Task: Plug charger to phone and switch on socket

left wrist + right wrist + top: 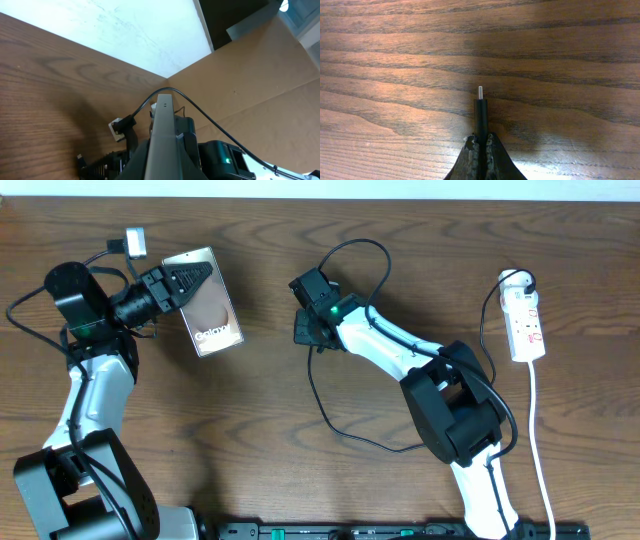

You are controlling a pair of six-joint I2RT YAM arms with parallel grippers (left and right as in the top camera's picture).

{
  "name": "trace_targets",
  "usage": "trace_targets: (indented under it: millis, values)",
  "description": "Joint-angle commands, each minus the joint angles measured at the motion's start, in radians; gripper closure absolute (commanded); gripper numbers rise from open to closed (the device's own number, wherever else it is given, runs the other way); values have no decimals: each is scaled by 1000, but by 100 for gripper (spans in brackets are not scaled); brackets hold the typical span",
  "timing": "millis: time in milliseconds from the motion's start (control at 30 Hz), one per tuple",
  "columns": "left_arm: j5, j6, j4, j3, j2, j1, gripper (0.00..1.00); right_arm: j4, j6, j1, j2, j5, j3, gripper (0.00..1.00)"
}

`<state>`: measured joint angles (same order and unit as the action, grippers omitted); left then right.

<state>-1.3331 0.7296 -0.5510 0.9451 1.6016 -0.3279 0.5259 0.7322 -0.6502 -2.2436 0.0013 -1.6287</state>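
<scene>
The charger (480,107) tip protrudes from right gripper (480,144).

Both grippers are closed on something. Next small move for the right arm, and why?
Probably lift the plug off the table with the right gripper, before lining the tip up with the phone's free end. The charger is clamped with its metal tip sticking out, the left gripper holds the phone by its other end, and bare table separates them. The port isn't visible.

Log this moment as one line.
left gripper: shut on phone | right gripper: shut on charger plug | plug-phone: apart | power strip: untouched
</scene>
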Motion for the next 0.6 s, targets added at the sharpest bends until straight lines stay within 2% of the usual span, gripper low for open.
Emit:
trace_targets:
  millis: [0,267,467,567]
  values:
    - [-21,-3,-11,24,-4,2,93,28,8,4,-42,22,0,99]
    - [-21,-3,-11,24,-4,2,92,258,8,33,-42,-118,0,99]
    - [-21,-3,-11,24,-4,2,92,537,15,28,-42,-124,2,99]
    - [-21,-3,-11,24,-4,2,92,573,16,5,-42,-124,18,99]
